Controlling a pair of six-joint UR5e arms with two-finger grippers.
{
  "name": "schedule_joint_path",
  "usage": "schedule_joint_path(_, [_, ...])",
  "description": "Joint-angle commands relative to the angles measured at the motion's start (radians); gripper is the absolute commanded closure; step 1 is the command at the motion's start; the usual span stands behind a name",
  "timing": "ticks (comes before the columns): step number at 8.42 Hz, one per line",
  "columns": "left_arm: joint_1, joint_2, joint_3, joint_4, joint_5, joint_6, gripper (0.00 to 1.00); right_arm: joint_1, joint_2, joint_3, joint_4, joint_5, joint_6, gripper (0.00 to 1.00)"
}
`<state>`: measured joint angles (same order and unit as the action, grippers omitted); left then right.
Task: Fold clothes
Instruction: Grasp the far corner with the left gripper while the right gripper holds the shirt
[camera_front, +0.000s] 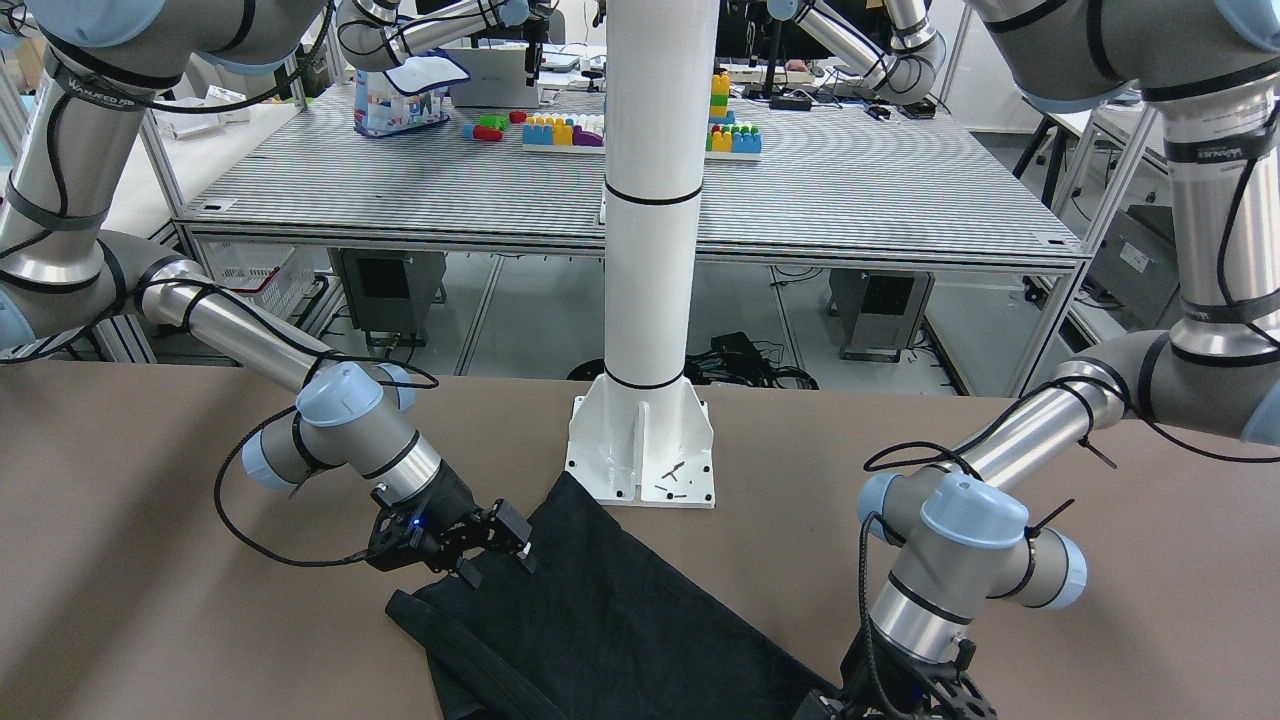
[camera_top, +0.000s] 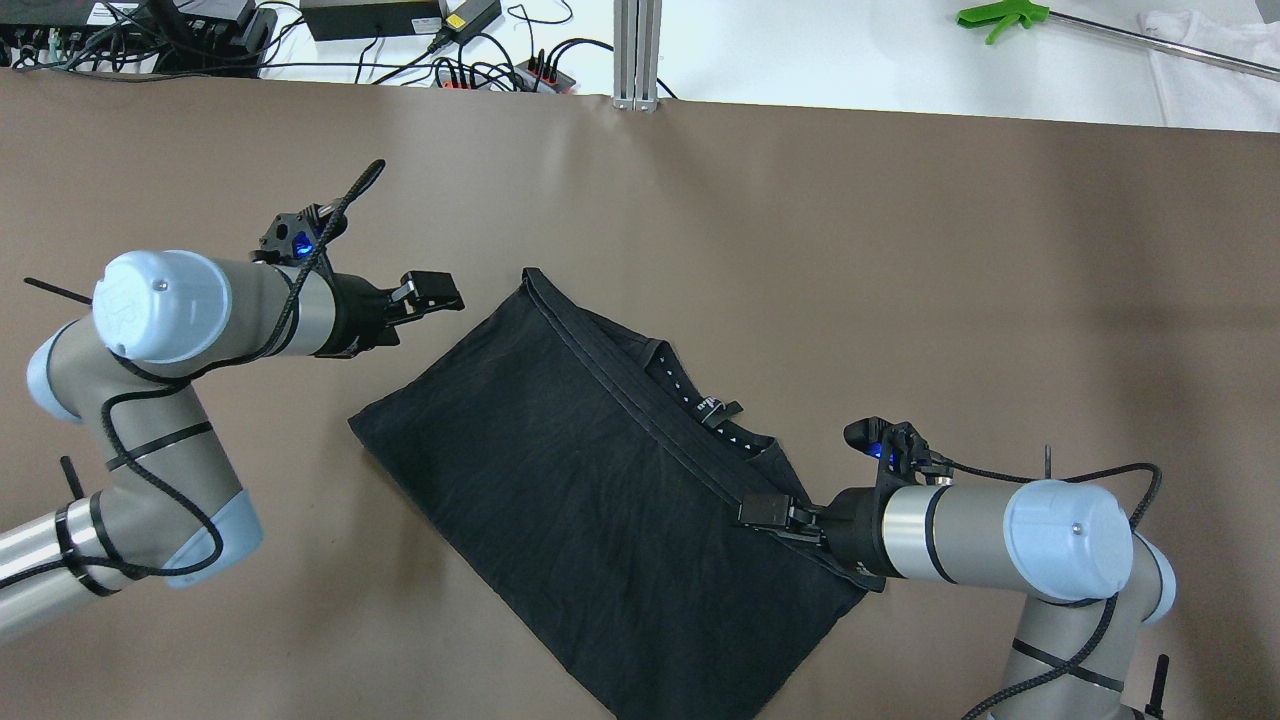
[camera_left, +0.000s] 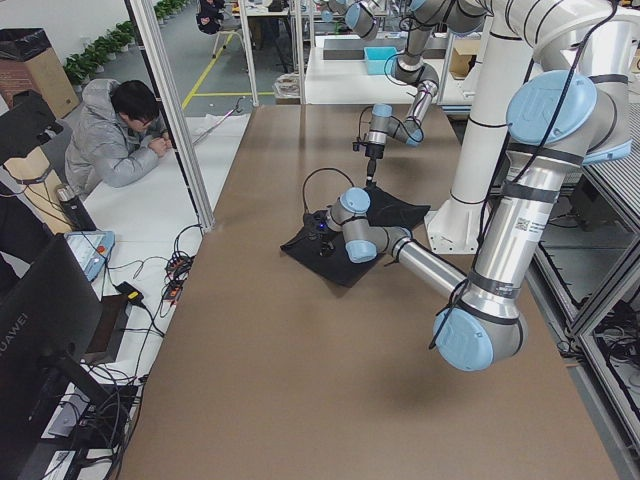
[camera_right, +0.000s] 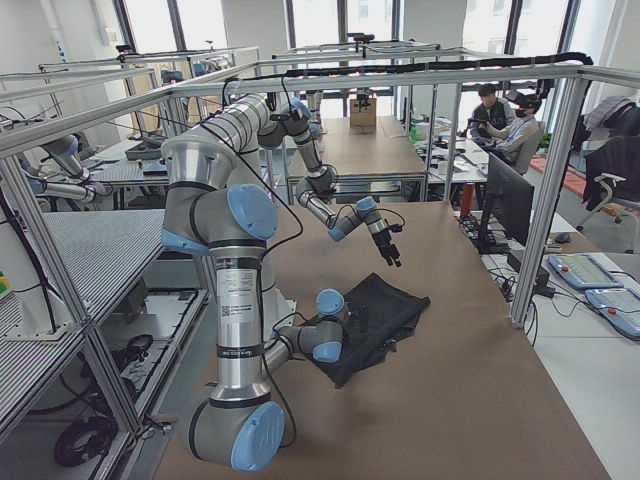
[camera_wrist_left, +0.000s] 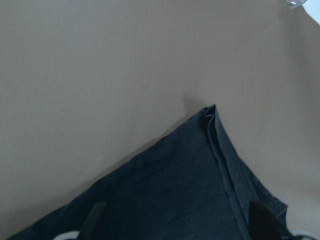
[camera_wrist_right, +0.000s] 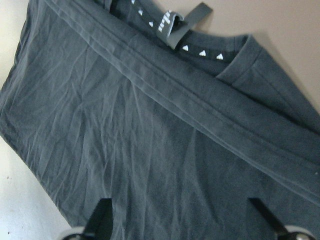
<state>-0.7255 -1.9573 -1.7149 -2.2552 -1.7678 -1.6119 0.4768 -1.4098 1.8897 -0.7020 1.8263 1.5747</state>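
A: Where do we log the black shirt?

B: Flat on the brown bench, about mid-width, lying on a diagonal. One corner points toward the bench's far edge. In the front view, we see the opposite corner just beside the white pillar's base plate. A hem band crosses the shirt from the far corner toward the robot's right, and the collar tape with white triangles shows past it.

A: Left gripper?

B: We note the left gripper raised above the bench near the shirt's far corner. In its wrist view, the fingers are spread wide with nothing between them, and dark cloth lies below.

A: Right gripper?

B: We note the right gripper raised over the hem band, near the shirt's corner on the robot's right. Its fingers are also spread, gripping nothing. The tips do not touch the cloth.
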Motion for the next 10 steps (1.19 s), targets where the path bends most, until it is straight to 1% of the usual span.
schedule_joint_path(1, [0.055, 0.121, -0.069, 0.008, -0.013, 0.012, 0.0, 0.042, 0.006, -0.001, -0.016, 0.004, -0.012, 0.06])
schedule_joint_path(4, [0.06, 0.214, -0.074, -0.059, -0.013, 0.023, 0.0, 0.045, 0.015, -0.001, -0.017, -0.015, -0.012, 0.06])
schedule_joint_path(5, [0.079, 0.248, -0.063, -0.114, -0.013, 0.024, 0.0, 0.043, 0.015, -0.003, -0.017, -0.031, -0.012, 0.06])
schedule_joint_path(6, [0.106, 0.258, -0.043, -0.165, 0.01, 0.023, 0.0, 0.043, 0.015, -0.003, -0.017, -0.035, -0.012, 0.06])
schedule_joint_path(8, [0.132, 0.241, -0.013, -0.172, 0.025, 0.023, 0.0, 0.043, 0.017, -0.004, -0.023, -0.035, -0.012, 0.06])
schedule_joint_path(9, [0.155, 0.221, 0.01, -0.172, 0.066, 0.021, 0.0, 0.042, 0.018, -0.003, -0.024, -0.035, -0.012, 0.06])
schedule_joint_path(10, [0.17, 0.207, 0.027, -0.172, 0.079, 0.021, 0.0, 0.04, 0.019, -0.003, -0.024, -0.036, -0.01, 0.06])
